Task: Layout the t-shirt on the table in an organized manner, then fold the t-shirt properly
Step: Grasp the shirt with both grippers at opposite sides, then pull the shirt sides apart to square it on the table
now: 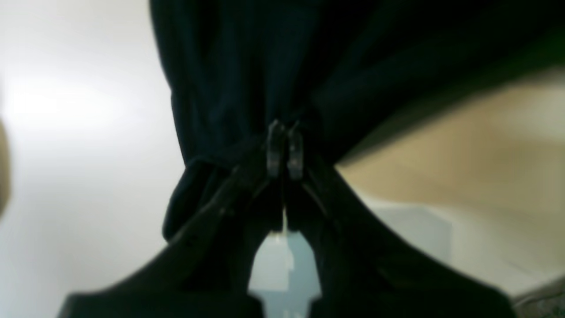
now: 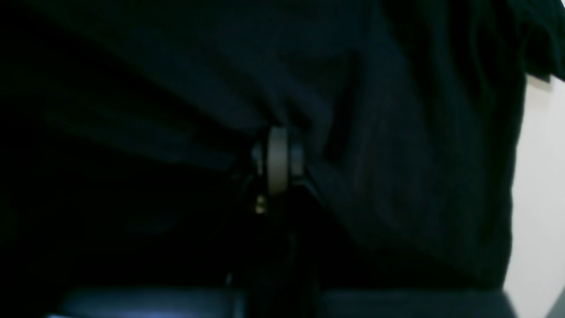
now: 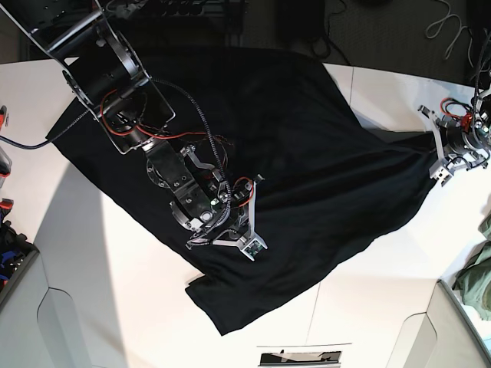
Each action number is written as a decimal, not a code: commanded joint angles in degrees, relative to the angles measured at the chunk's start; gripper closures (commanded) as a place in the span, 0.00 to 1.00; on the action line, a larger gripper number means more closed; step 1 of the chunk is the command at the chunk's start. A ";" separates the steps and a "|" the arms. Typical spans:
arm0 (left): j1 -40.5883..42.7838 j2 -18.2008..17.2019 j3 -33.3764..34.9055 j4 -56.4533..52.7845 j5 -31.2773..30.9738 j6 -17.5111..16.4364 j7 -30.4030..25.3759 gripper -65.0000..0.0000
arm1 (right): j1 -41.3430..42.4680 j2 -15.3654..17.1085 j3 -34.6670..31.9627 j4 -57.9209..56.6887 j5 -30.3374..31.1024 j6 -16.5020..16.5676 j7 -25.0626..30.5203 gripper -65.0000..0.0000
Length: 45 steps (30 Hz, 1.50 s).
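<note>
The black t-shirt [image 3: 307,153] lies spread and wrinkled across the white table [image 3: 92,307]. Its print and tag do not show. My left gripper [image 3: 443,173] is at the table's right side, shut on a bunched edge of the shirt that is pulled taut toward it. In the left wrist view the closed fingertips [image 1: 284,150] pinch the black cloth [image 1: 247,66]. My right gripper [image 3: 249,247] is over the shirt's near middle part. In the right wrist view it [image 2: 278,159] is shut on a fold of the cloth [image 2: 397,154], which fills that view.
An olive-green garment [image 3: 479,277] lies at the right edge. Red and blue items [image 3: 8,230] sit at the left edge. Cables [image 3: 453,23] lie beyond the far edge. A small dark slot [image 3: 301,357] is at the front edge.
</note>
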 commanded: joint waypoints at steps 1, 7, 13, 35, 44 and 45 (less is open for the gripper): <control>0.57 -2.19 -0.74 1.07 0.17 0.24 1.46 1.00 | 0.94 1.46 0.24 0.15 -1.25 -0.70 -2.62 1.00; 2.97 -2.45 -7.15 4.42 0.13 0.81 1.40 1.00 | 0.94 3.43 0.31 0.15 -0.66 -0.92 -2.64 1.00; 2.84 -2.45 -12.63 6.67 -4.85 -2.95 1.36 1.00 | 0.96 4.90 0.31 0.15 -0.72 -0.96 -2.60 1.00; -6.21 14.36 -10.86 10.82 -5.99 -9.77 -4.66 1.00 | 1.09 13.75 25.49 4.09 9.07 3.23 -2.45 1.00; -14.49 25.83 2.10 1.38 1.20 -9.20 -4.85 1.00 | 0.92 13.77 36.92 13.51 15.96 7.28 -10.14 1.00; -15.26 26.51 3.17 -0.61 2.01 -8.70 -5.27 1.00 | 0.87 13.77 37.77 13.55 16.61 8.00 -10.82 1.00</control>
